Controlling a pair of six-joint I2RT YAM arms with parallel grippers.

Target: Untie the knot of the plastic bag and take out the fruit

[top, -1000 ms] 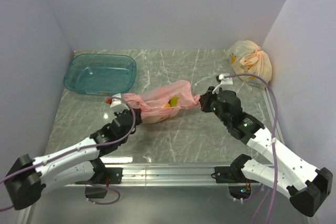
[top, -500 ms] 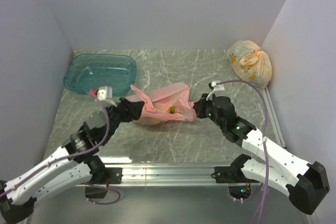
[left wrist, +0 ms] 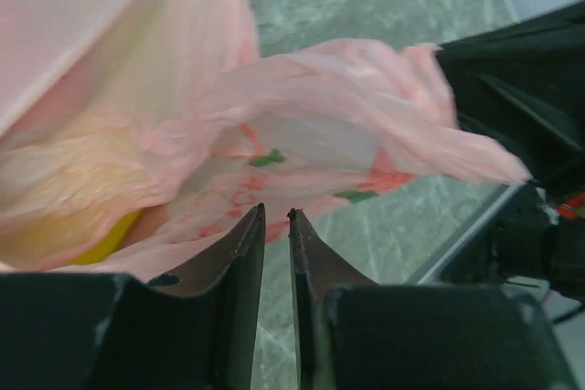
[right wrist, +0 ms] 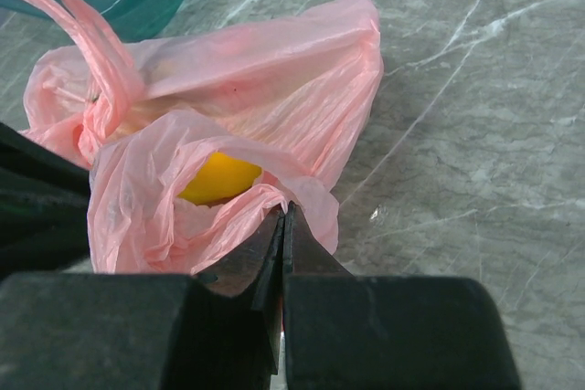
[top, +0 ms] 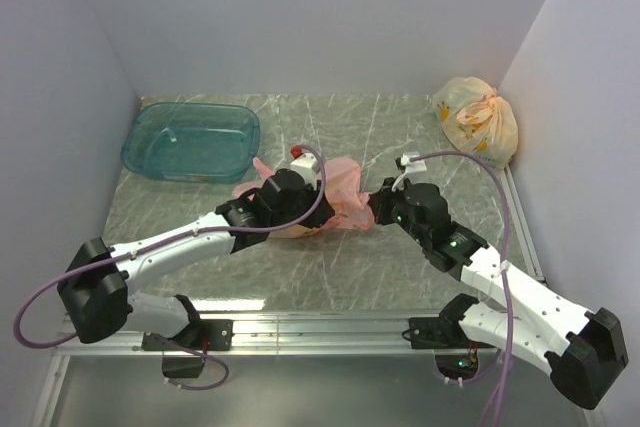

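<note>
Where the plastic bag [right wrist: 302, 89] gapes, yellow fruit [right wrist: 219, 178] inside

LAB TEST CELL: Plain pale walls [top: 320, 17] box in a marble-patterned bench [top: 380, 257], where a cabled left arm [top: 170, 245] and right arm [top: 490, 267] stand bolted to an aluminium rail [top: 320, 328].

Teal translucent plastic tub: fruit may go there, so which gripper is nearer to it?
Left. The left gripper is at the thin pink plastic bag, just right of the teal tub; the right gripper pinches the bag's far side, farther right.
</note>
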